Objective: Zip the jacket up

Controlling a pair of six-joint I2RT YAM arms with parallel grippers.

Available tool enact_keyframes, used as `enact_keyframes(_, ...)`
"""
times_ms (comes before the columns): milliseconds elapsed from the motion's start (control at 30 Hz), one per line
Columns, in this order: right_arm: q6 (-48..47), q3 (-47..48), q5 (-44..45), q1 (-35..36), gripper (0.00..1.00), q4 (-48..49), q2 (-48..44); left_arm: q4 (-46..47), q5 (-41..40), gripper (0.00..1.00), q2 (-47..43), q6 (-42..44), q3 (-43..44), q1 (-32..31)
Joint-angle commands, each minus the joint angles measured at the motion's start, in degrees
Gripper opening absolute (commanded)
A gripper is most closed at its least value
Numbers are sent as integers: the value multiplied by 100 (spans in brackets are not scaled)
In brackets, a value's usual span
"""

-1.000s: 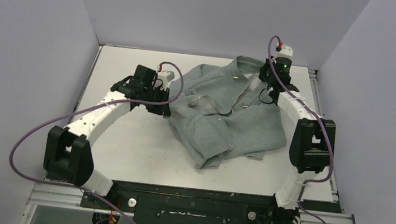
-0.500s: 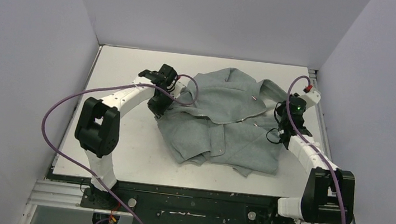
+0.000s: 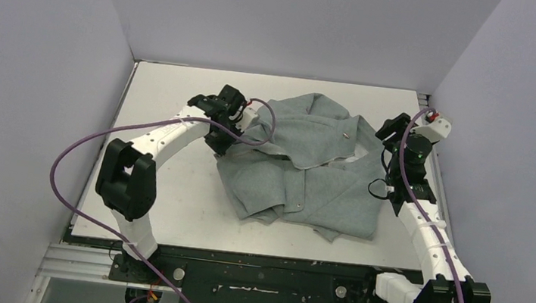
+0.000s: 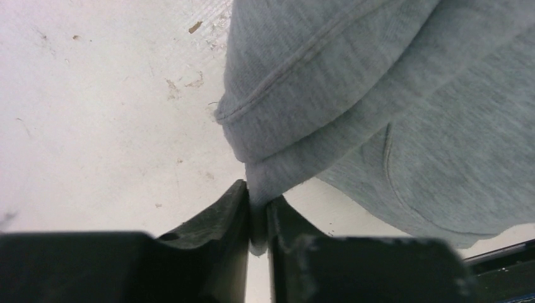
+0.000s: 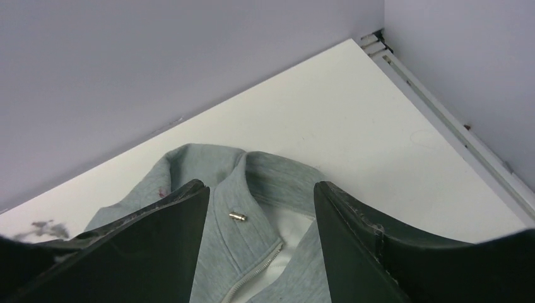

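Note:
The light grey jacket (image 3: 301, 172) lies crumpled in the middle of the white table, collar toward the back. My left gripper (image 3: 231, 127) is at its left edge. In the left wrist view this gripper (image 4: 255, 203) is shut on a fold of the jacket (image 4: 391, 113), with the fabric pinched between the dark fingertips. My right gripper (image 3: 393, 132) hovers by the jacket's right shoulder. In the right wrist view it (image 5: 262, 197) stands open above the collar (image 5: 277, 173), holding nothing. Between its fingers show the pale zipper (image 5: 255, 273) and a small metal stud (image 5: 237, 216).
Bare white table (image 3: 154, 184) surrounds the jacket. Grey walls close in on the left, back and right. A metal rail (image 5: 441, 120) runs along the table's right edge. Purple cables (image 3: 90, 146) loop off both arms.
My right gripper has opened, let go of the jacket and drawn back to the right. The jacket's right side has settled. The left gripper has stayed on its fold.

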Motion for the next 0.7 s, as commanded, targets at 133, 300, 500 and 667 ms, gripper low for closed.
enact_keyframes(133, -393, 402, -495, -20, 62, -498, -364, 951, 791, 74, -1261, -981, -768, 408)
enact_keyframes(300, -307, 279, -806, -20, 62, -479, -358, 2058, 892, 97, -2396, -2387, -1961, 875)
enact_keyframes(500, -264, 135, -1218, -3, 60, -391, -396, 4799, 1313, 97, -4415, -4860, -4583, 1000)
enact_keyframes(667, -247, 42, -1443, 15, 60, -321, -442, 8998, 1375, 97, -5724, -6535, -7555, 993)
